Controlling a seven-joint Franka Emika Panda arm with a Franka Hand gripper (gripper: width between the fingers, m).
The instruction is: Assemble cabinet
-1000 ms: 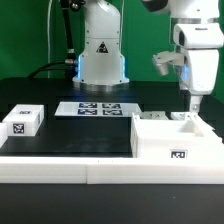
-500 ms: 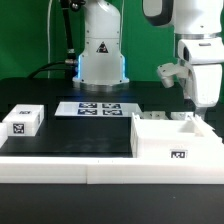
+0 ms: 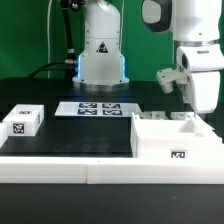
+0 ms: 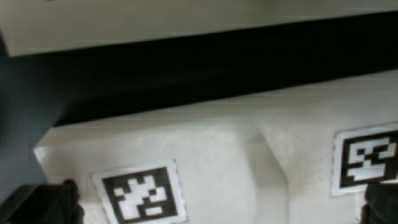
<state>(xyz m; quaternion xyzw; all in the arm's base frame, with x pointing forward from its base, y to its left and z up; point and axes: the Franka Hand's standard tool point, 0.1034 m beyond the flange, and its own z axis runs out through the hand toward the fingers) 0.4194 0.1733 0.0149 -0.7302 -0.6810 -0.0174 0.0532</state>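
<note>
Hand [image 3: 203, 106] vertical, wrist [image 3: 198, 58] and arm [image 3: 172, 14] directly above.

Clear run across the black table [image 3: 70, 135] at mid-scene.
Hemmed in on the exterior view's right by the cabinet [image 3: 175, 140], walls and inner dividers upright, top open to the air; on the left by a small white block [image 3: 22, 121]; behind by the flat marker board [image 3: 98, 108] and robot base [image 3: 102, 55].

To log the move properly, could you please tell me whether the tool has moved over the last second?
Yes. The tool has come down, drifting slightly toward the exterior view's right.
</note>
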